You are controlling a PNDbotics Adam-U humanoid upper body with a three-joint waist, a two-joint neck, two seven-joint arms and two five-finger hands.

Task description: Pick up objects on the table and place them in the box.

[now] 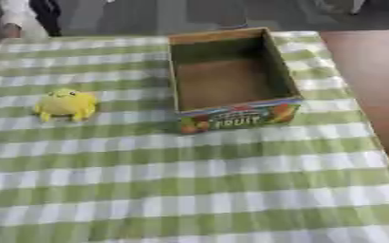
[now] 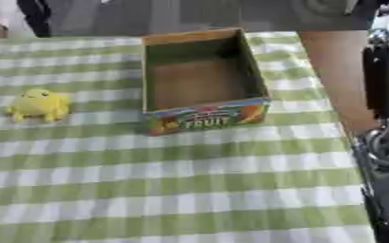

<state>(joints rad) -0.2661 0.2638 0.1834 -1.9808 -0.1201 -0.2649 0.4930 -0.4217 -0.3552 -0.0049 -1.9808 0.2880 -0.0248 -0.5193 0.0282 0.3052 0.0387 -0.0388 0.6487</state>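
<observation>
toy (image 1: 66, 104): yellow, rounded, soft-looking, sitting left of box, apart
toy facing: can't tell
box (image 1: 231, 117): open top, showing "FRUIT"
my hands: not showing, can't tell fingers

An open cardboard box (image 1: 231, 80) with "FRUIT" on its front stands on the green-and-white checked tabletop (image 1: 189, 180). Left of it, apart, sits a small yellow toy (image 1: 66, 104), possibly a plush figure.

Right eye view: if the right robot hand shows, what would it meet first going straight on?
No robot hand can be made out: only the right arm shows, along the right edge beside the table, so its line cannot be judged. The box lies to its left.
</observation>
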